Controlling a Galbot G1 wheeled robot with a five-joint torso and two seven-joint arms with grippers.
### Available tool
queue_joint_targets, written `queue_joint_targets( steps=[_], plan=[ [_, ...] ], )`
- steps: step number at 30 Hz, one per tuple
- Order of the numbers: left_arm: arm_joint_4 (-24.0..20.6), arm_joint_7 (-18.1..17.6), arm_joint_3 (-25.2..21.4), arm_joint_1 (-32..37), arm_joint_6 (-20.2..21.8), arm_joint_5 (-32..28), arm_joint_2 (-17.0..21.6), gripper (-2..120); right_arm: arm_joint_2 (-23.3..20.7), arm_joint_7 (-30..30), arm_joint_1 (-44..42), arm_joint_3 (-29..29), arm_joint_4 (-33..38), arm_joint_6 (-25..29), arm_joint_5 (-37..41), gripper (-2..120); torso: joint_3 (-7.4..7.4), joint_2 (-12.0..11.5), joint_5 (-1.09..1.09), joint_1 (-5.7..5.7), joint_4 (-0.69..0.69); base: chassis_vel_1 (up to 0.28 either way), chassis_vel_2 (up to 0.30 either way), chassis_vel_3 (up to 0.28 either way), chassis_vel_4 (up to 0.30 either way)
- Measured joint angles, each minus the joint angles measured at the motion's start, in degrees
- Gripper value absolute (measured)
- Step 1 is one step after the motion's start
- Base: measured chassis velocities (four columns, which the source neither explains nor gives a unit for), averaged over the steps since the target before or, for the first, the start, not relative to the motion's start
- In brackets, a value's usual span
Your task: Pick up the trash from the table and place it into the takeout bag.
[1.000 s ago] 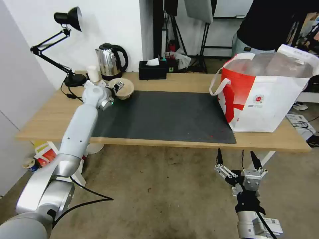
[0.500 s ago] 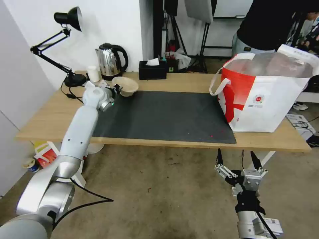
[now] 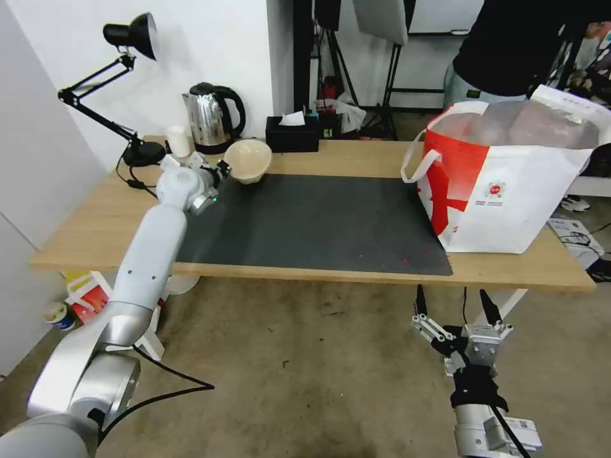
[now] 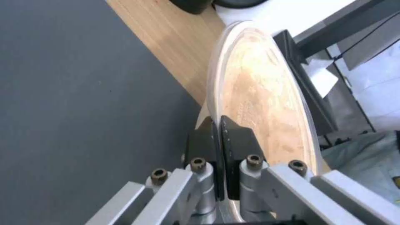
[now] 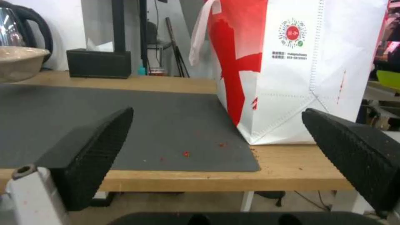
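Note:
A beige pulp bowl (image 3: pixel 249 159) hangs tilted above the far left corner of the dark mat (image 3: pixel 312 219), pinched at its rim by my left gripper (image 3: pixel 224 170). Up close, the black fingers (image 4: pixel 235 137) clamp the bowl's rim (image 4: pixel 258 87) from both sides. The takeout bag (image 3: pixel 509 178) stands open at the table's right end, white and red with loop handles; it also fills the right half of the right wrist view (image 5: pixel 292 68). My right gripper (image 3: pixel 455 305) is held open short of the table's (image 3: pixel 89 229) front edge, higher than the table top, in front of the bag.
At the back of the table stand a black desk lamp (image 3: pixel 127 89), a steel kettle (image 3: pixel 210 117), a small white cup (image 3: pixel 178 140) and a black tissue box (image 3: pixel 291 133). A few red crumbs (image 5: pixel 186 153) lie on the mat. A person stands behind the bag.
My left gripper has closed on the pulp bowl's rim, tilting it. The right arm has stayed still.

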Motion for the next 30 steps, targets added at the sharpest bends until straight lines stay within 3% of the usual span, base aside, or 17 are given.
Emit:
queue_joint_targets(
  steps=[7, 15, 16, 19, 23, 26, 28, 29, 30],
  plan=[
    [-4.8, -1.0, -1.1, 2.4, -0.1, -1.9, 1.4, 0, 0.0, 0.0, 0.0, 0.0, 0.0, 0.0, 0.0, 100, 0.0, 0.0, 0.0, 0.0, -0.03, 0.0, 0.0, 0.0, 0.0],
    [-17.3, -4.2, -3.3, 6.2, -0.1, -6.6, 4.8, 0, 0.0, 0.0, 0.0, 0.0, 0.0, 0.0, 0.0, 100, 0.0, 0.0, -0.01, 0.0, -0.01, 0.0, 0.0, 0.0, 0.0],
    [-17.3, -4.2, -3.3, 6.2, -0.1, -6.6, 4.8, 0, 0.0, 0.0, 0.0, 0.0, 0.0, 0.0, 0.0, 100, 0.0, 0.0, -0.01, 0.0, -0.01, 0.0, 0.0, 0.0, 0.0],
    [-24.1, -4.9, -2.2, 5.6, -0.5, -8.4, 6.3, 0, 0.0, 0.0, 0.0, 0.0, 0.0, 0.0, 0.0, 100, 0.0, 0.0, 0.0, -0.01, 0.01, 0.0, 0.0, 0.0, 0.0],
    [-26.5, -4.9, 0.3, 2.2, -1.0, -9.5, 7.1, 0, 0.0, 0.0, 0.0, 0.0, 0.0, 0.0, 0.0, 100, 0.0, 0.0, 0.03, 0.0, -0.03, 0.0, 0.0, 0.0, 0.0],
    [-27.1, -3.9, 1.6, -0.4, -1.5, -10.7, 7.3, 0, 0.0, 0.0, 0.0, 0.0, 0.0, 0.0, 0.0, 100, 0.0, 0.0, 0.02, 0.0, -0.03, 0.0, 0.0, 0.0, 0.0],
    [-27.4, 1.3, 4.6, -2.3, -4.3, -10.7, 8.5, 0, 0.0, 0.0, 0.0, 0.0, 0.0, 0.0, 0.0, 100, 0.0, 0.0, 0.02, 0.0, -0.03, 0.0, 0.0, 0.0, 0.0],
    [-27.4, 1.3, 4.6, -2.3, -4.3, -10.7, 8.5, 0, 0.0, 0.0, 0.0, 0.0, 0.0, 0.0, 0.0, 100, 0.0, 0.0, 0.02, 0.0, -0.03, 0.0, 0.0, 0.0, 0.0],
    [-27.4, 3.5, 5.7, -2.5, -5.5, -10.1, 9.1, 0, 0.0, 0.0, 0.0, 0.0, 0.0, 0.0, 0.0, 100, 0.0, 0.0, 0.01, 0.0, -0.02, 0.0, 0.0, 0.0, 0.0]
  ],
)
